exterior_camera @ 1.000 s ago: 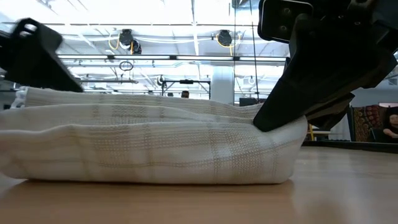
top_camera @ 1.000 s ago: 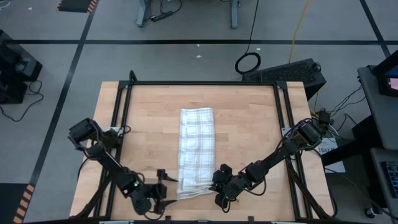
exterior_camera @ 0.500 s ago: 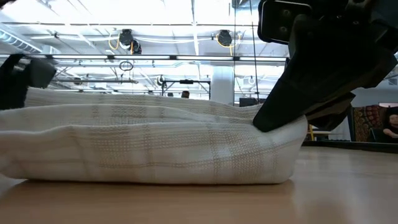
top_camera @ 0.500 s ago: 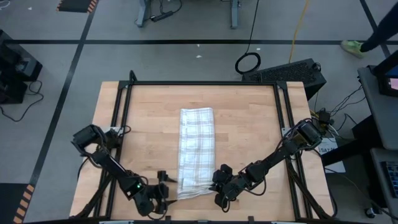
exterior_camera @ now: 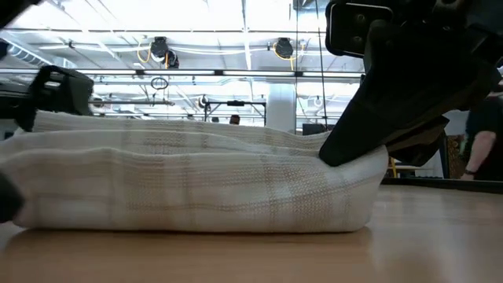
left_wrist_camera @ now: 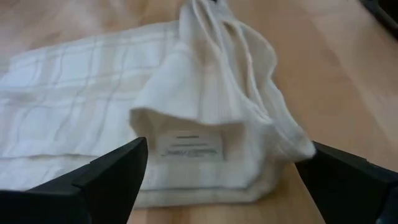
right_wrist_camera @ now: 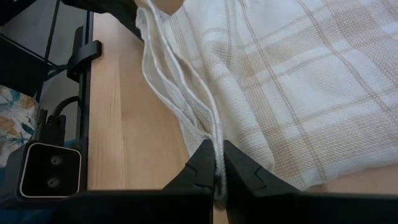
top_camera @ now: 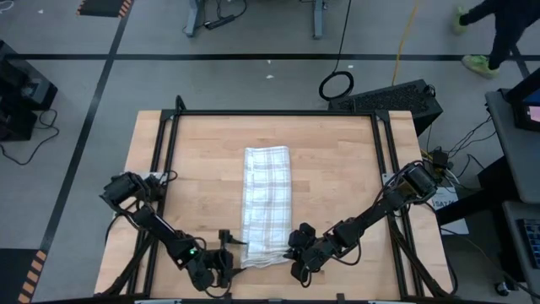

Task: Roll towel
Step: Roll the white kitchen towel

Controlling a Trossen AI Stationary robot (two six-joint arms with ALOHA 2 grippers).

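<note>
- The right gripper (top_camera: pixel 294 253) sits low at the towel's (top_camera: pixel 265 203) near right corner, arm stretched in from the table's (top_camera: pixel 337 169) right side, fingers pinched tight on the cloth's edge
- The left gripper (top_camera: pixel 226 257) is at the near left corner, fingers spread wide on either side of the folded end, holding nothing
- The towel lies folded in a long strip down the table's middle
- Only the left wrist view shows the small tag (left_wrist_camera: pixel 189 146) (its print is too blurred to read)
- In the low view the right gripper blocks the room's right side, where a person (exterior_camera: pixel 479 149) stands
</note>
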